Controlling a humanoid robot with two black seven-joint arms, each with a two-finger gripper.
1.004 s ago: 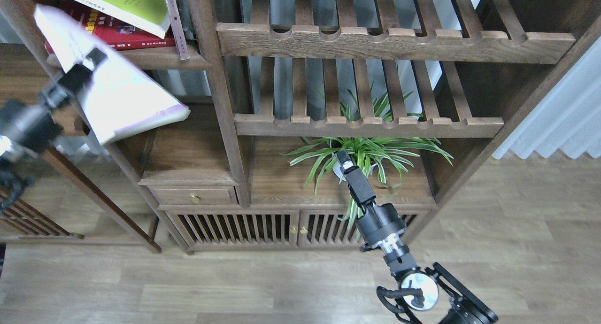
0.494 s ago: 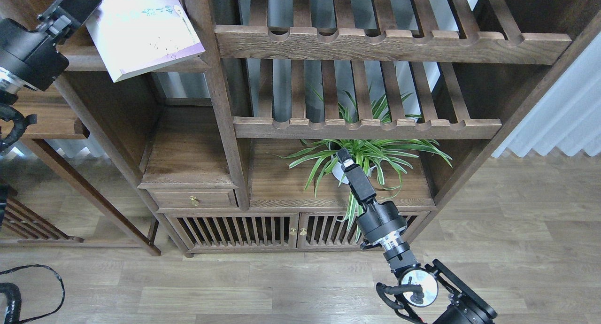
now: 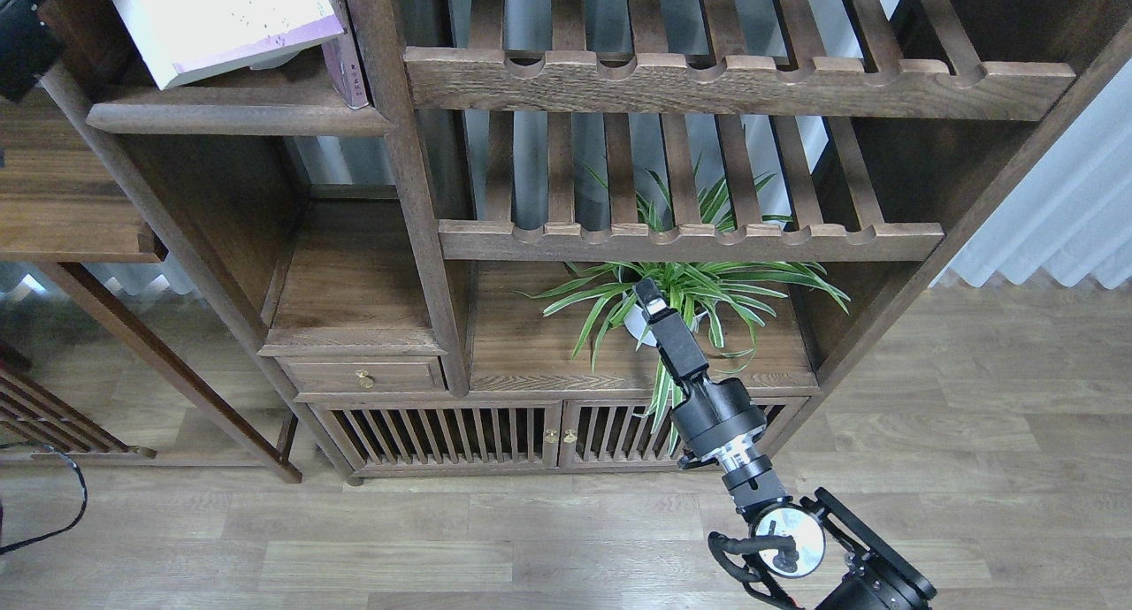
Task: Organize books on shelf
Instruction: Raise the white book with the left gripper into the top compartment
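Note:
A white book with lilac trim sits tilted at the top left, its lower edge just above the dark-brown shelf. It covers most of that shelf, so only a thin grey-pink-spined book shows beside it. Only a black stretch of my left arm enters at the top-left corner; its gripper lies beyond the frame edge. My right gripper points up in front of the potted plant, far from the shelf. Its dark fingers cannot be told apart, and nothing is seen in them.
A thin grey-pink-spined book leans against the upright post beside the white book. Two slatted racks fill the middle. A spider plant stands on the cabinet top. A drawer sits below left, a side table further left.
The left arm has carried the white book up and onto the shelf level, then slid mostly out of frame at the top left. The right arm has stayed in place.

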